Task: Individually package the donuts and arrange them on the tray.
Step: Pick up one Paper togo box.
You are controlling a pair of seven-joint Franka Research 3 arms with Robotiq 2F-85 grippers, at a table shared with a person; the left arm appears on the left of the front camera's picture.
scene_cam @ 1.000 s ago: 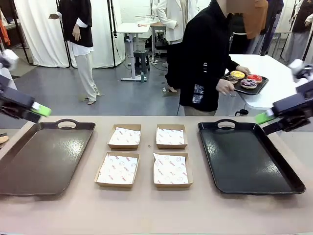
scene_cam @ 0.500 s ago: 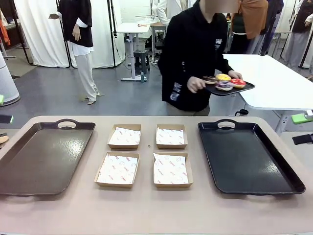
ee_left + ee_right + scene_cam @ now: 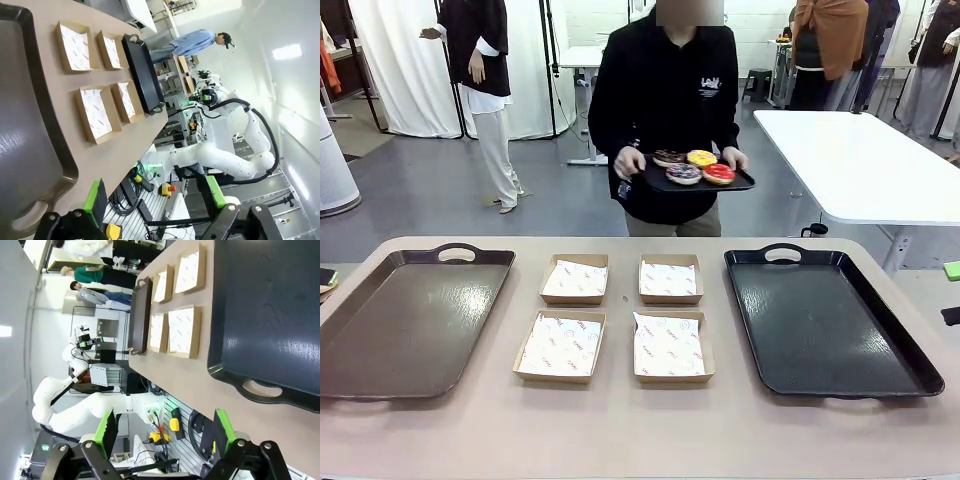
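Upper centre: a person [image 3: 665, 90] carries the donuts [image 3: 693, 167] on a small tray [image 3: 744, 183]; left gripper [image 3: 155, 197] and right gripper [image 3: 165, 430] both gape.

Person [image 3: 665, 90] turned, donuts [image 3: 693, 166] closer — arms [image 3: 225, 155] withdrawn

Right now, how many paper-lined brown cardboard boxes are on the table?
4 boxes, two-by-two between the dark brown tray and the black tray: far left, far right, near left, near right. None seem hidden.

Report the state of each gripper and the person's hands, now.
Left gripper: open, empty.
Right gripper: open, empty.
Person's hands: holding the small tray of donuts.
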